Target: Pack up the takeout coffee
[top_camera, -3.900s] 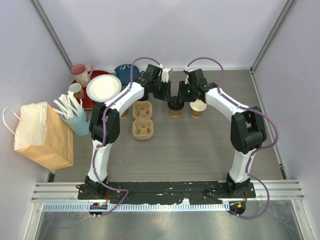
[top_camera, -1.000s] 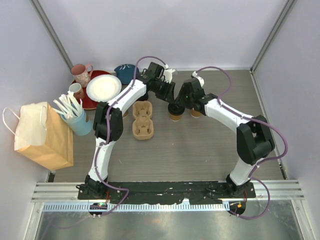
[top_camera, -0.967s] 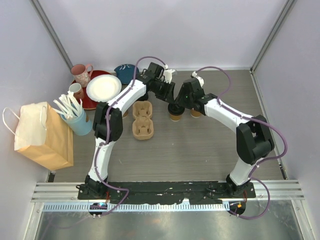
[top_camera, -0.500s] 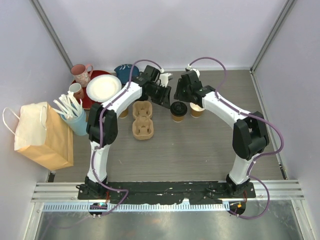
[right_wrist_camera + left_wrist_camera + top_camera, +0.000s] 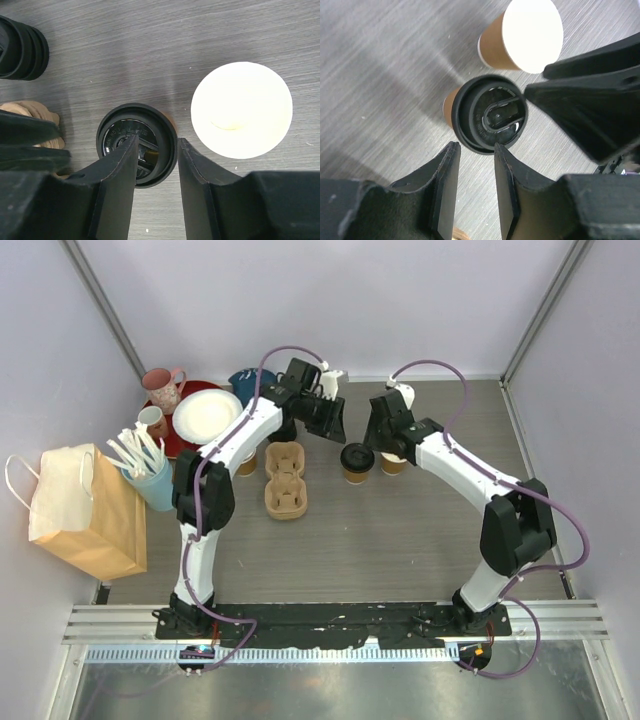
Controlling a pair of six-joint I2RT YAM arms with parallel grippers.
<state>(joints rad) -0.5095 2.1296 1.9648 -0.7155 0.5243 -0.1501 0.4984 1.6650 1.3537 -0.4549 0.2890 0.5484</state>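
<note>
While left gripper [image 5: 476,150] hovers parted, lidded cup [image 5: 490,114] upright

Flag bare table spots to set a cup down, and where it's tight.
Widest bare patch: table between the two arms, nearer than the cup carrier and lidded cup. Also the far-right corner beyond the right arm. Crowded: far left, around the white plate, pink mug and paper bag.

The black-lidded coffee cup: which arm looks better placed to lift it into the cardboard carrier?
Probably the left. The left gripper and right gripper both hover open by the lidded cup, but the cup carrier lies on the left arm's side, and the lidless cup crowds the right gripper.
</note>
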